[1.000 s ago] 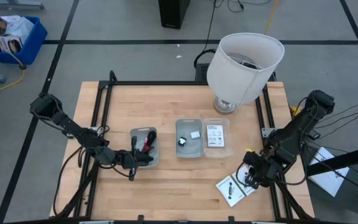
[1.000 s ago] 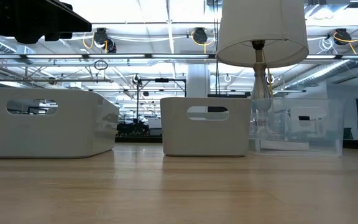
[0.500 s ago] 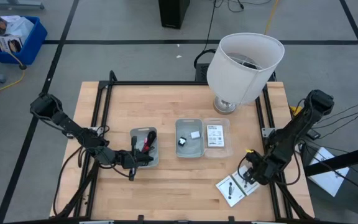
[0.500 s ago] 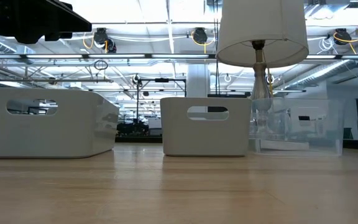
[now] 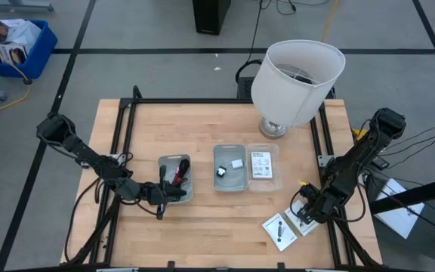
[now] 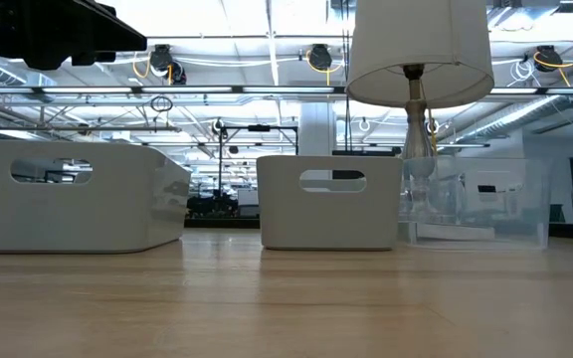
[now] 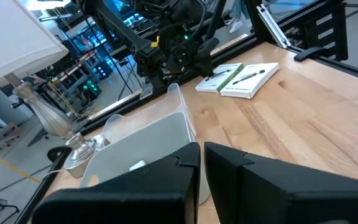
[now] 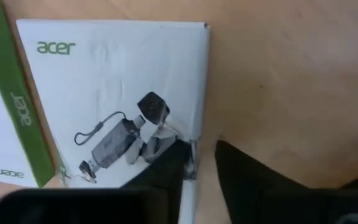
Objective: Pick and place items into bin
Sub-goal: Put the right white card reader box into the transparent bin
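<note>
Two white cards with black print and green edges lie flat near the table's right near corner, one (image 5: 279, 230) nearer the middle and one (image 5: 300, 221) under my right gripper (image 5: 306, 214). That gripper (image 8: 199, 163) is closing on this card's edge. A third card (image 5: 261, 164) lies in the clear bin. The dark red and black-and-red cables (image 5: 178, 174) lie in the left grey bin. A tiny white block (image 5: 237, 163) and a tiny black block (image 5: 221, 171) lie in the middle bin. My left gripper (image 5: 165, 193) is shut and empty at the left bin's near side. My right gripper comes down from above onto the card's long edge (image 8: 199, 134). One finger (image 8: 163, 171) stands over the printed face and the other (image 8: 244, 174) on the table side of the edge. The card lies flat on the table.
A big white lampshade on its lamp base (image 5: 297, 79) stands at the far right, behind the clear bin (image 5: 274, 177). The black frame rail (image 5: 331, 234) runs close by the right gripper. Bare wood lies along the near edge (image 5: 217, 227).
My right arm has shifted a little and brought its gripper closer onto the card near the table's right near corner. The card has stayed flat.
</note>
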Robot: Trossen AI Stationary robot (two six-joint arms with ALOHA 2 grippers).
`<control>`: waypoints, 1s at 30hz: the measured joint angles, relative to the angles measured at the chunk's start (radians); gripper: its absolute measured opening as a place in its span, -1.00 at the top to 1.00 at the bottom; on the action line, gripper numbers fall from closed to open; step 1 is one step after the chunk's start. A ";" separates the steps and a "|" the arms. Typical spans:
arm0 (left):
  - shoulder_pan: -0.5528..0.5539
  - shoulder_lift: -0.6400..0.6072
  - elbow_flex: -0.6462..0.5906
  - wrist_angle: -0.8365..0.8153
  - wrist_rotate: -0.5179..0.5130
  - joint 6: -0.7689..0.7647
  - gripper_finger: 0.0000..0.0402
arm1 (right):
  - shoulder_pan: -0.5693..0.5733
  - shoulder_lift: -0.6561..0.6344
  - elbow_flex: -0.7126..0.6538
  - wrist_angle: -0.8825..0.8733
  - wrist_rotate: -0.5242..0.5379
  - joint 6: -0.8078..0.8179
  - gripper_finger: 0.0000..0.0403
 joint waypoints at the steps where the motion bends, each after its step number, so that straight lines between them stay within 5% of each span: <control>1: 0.000 0.000 0.000 0.000 0.000 -0.003 0.85 | 0.000 0.000 -0.003 -0.005 0.001 -0.001 0.66; 4: 0.000 0.000 0.000 0.000 0.000 -0.008 0.85 | 0.000 0.001 -0.004 -0.008 0.008 -0.037 0.93; 10: 0.000 0.000 0.000 0.000 0.000 -0.008 0.85 | 0.000 -0.013 0.045 -0.087 0.042 -0.070 0.99; 23: 0.000 0.000 0.000 0.002 0.000 -0.006 0.85 | -0.007 -0.100 0.425 -0.635 0.405 -0.109 1.00; 30: 0.000 0.000 0.000 0.001 0.000 0.009 0.85 | -0.128 -0.171 0.568 -0.868 0.594 -0.162 1.00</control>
